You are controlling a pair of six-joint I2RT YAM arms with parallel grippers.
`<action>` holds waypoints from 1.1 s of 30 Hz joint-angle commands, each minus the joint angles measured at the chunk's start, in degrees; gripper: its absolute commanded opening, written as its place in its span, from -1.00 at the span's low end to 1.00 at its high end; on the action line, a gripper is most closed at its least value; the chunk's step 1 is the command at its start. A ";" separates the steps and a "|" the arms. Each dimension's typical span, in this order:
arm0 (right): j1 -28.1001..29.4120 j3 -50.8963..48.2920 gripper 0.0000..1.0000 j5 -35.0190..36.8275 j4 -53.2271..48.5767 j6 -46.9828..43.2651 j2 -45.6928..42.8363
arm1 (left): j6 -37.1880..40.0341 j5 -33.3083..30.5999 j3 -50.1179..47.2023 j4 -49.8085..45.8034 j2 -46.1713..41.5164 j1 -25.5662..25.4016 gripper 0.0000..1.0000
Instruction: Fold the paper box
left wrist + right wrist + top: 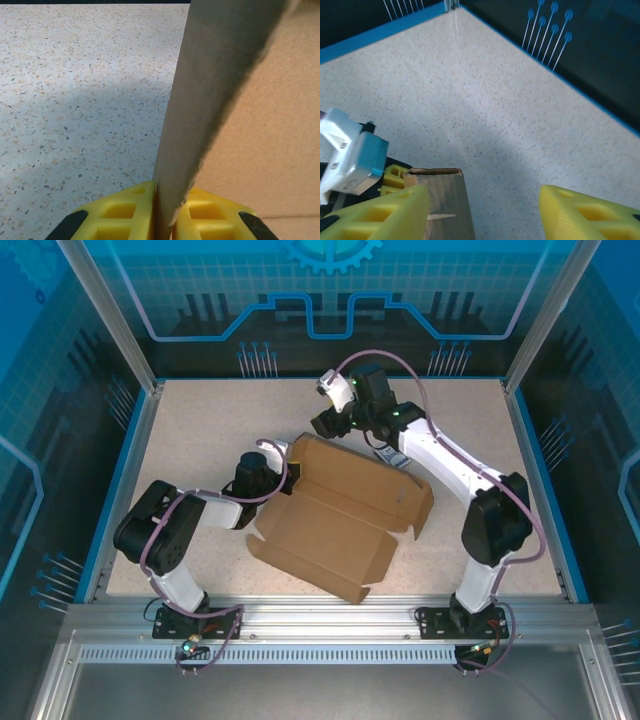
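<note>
Mid-frame, paper box [335, 525] long axis runs upper-left to lower-right; left gripper [162, 202] pinches its flap, right gripper [482, 197] spread

No legible lettering, brand, number or label in any view. Cyan gear emblem [330, 252] with circuit-line graphics on back panel [330, 300]: pictorial only, no words. Brown paper box [335, 520] on worktop: bare cardboard faces, nothing to read. Small card [392, 456] beside right arm: dark print too small to make out.
</note>
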 commanded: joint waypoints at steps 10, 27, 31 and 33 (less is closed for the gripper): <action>0.75 5.77 0.15 -2.94 -4.82 2.89 8.68 | 0.24 0.68 -0.18 1.73 -1.73 -0.41 -0.65; 2.85 2.78 0.11 1.47 -5.23 0.73 10.65 | 0.12 0.64 -0.09 1.59 -1.47 -0.44 -0.53; 3.59 2.73 0.11 3.68 -5.87 -0.50 10.65 | 0.12 0.54 -0.09 1.42 -1.38 -0.45 -0.50; 3.75 2.66 0.11 4.27 -6.14 -0.82 10.54 | 0.12 0.50 -0.09 1.28 -1.30 -0.41 -0.50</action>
